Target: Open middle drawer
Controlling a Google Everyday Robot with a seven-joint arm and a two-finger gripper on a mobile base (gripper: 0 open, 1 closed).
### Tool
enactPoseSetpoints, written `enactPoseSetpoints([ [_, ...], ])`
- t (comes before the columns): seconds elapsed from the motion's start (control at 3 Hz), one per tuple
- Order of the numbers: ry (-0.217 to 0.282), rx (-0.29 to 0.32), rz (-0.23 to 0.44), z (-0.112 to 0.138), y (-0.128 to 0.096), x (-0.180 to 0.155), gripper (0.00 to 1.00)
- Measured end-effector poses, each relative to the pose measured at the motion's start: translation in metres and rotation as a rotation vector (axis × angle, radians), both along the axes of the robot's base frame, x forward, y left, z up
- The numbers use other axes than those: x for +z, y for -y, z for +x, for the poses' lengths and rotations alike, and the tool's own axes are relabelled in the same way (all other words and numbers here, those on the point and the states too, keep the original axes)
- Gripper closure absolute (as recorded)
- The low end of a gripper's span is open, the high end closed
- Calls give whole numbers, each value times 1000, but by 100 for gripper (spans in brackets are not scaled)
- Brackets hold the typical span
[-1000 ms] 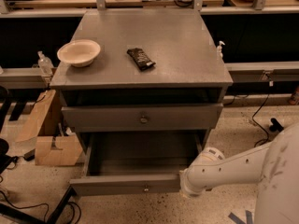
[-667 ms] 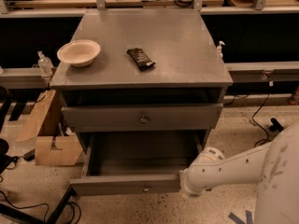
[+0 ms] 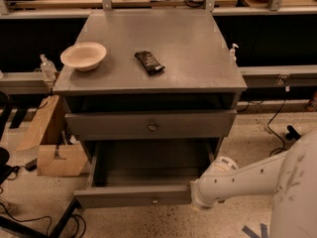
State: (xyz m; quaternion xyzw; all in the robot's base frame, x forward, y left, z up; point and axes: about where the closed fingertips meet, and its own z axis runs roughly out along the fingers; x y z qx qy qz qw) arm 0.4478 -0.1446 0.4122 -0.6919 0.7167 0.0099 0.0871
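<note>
The grey cabinet (image 3: 188, 53) fills the middle of the room from where I stand, and everything else sits around it. The robot's white arm (image 3: 247, 177) reaches in from the cabinet's lower right, low over the speckled floor. The middle drawer (image 3: 124, 196) is drawn well out of the cabinet's front, low down. Its dark inside is in plain view and its flat grey front faces me. The gripper (image 3: 197, 198) is right at the right-hand end of that drawer front. It is tucked in behind the arm's rounded end, so I cannot tell how wide it stands or whether it grips anything.

Above the drawn-out drawer, a second grey drawer front (image 3: 109, 125) lies under the worktop, with a dark recess between it and the worktop's edge. Folded cardboard (image 3: 49, 133) leans on the floor against the cabinet's left side.

On the worktop, a pale bowl (image 3: 83, 56) stands upright near the left edge. A dark wrapped bar (image 3: 149, 62) lies flat to the right of the bowl, apart from it, about midway across. A small clear bottle (image 3: 47, 67) stands just off the cabinet's left side, and another (image 3: 233, 51) just off its right. Each drawer front has a small round knob at its centre, one on the upper front (image 3: 152, 127) and one on the drawn-out front (image 3: 155, 200).
</note>
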Motion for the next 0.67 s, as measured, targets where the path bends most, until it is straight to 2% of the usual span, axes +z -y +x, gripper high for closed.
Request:
enactPoseSetpoints([
  [0.33, 0, 0, 0, 0, 0, 0, 12],
  [0.67, -1, 0, 0, 0, 0, 0, 0],
])
